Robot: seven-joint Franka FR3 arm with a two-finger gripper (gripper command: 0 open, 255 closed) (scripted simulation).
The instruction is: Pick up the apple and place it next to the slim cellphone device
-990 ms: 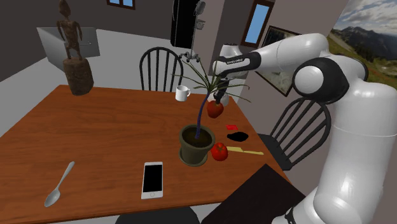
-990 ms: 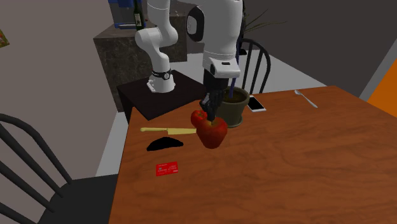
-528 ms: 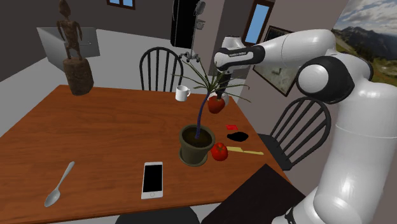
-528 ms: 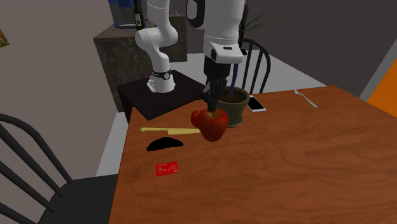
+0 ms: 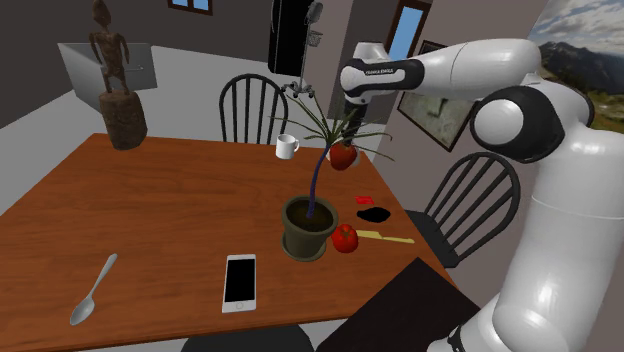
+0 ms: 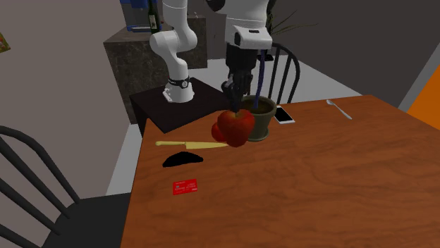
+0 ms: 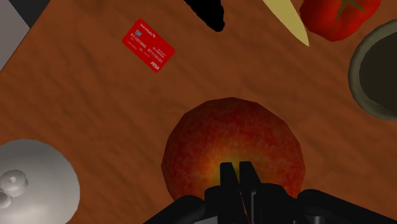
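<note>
1. The all-black two-finger gripper [image 7: 235, 177] is clenched on the top of the round red-and-yellow apple [image 7: 232, 149]. Its fingers nearly meet there. Pinched from above, the apple hangs straight below the hand.
2. The apple is in the air, clear of the brown wooden table [image 5: 180, 205]. I judge it is held this high so it can pass over the clutter and the plant's leaves.
3. Below it, towards the table's edge at the shoulder view's right, lie a small red card [image 7: 149, 45], a flat black object [image 5: 373, 214] and a pale yellow knife [image 5: 385, 237]. A second red fruit with a green calyx [image 5: 345, 238] rests just beside the pot and could be mistaken for the carried one.
4. The dark round pot with a spiky green plant [image 5: 307, 227] stands between the apple and its goal. The path probably has to go over or around it.
5. Past the pot, the slim white cellphone with a black screen [image 5: 239, 282] lies flat near the table's edge closest to the stand. Bare wood on both sides of it leaves room to set the apple down.
6. Farthest off, a grey spoon [image 5: 92, 290] lies towards the corner at the shoulder view's lower left, well away from the route.
</note>
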